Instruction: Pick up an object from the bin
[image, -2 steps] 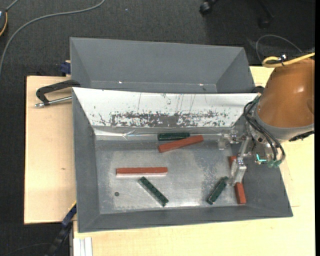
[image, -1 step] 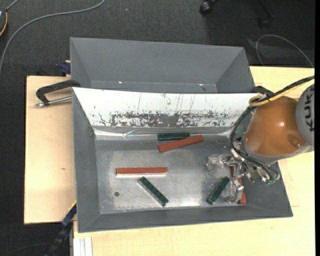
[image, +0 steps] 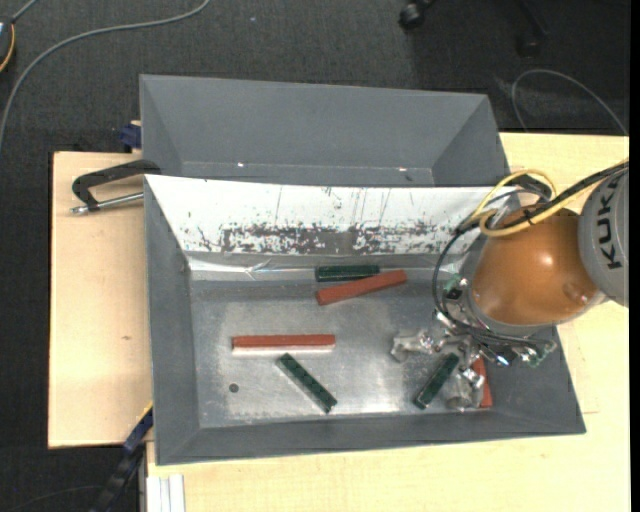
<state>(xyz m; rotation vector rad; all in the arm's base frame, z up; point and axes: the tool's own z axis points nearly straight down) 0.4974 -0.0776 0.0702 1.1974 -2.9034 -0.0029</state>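
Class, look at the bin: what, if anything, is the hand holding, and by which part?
Cannot be told. The hand sits low over a dark green bar in the near right corner of the bin, a red piece beside it.

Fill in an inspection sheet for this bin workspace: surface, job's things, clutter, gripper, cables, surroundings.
Surface: grey metal bin, floor scuffed.
Job's things: dark green bar and small red piece lie at the gripper, lower right.
Clutter: back green bar beside red bar; red-and-white bar and front green bar mid-bin.
Grippers: gripper low in the bin; hold not confirmed.
Cables: yellow and black wrist cables.
Surroundings: dark floor.
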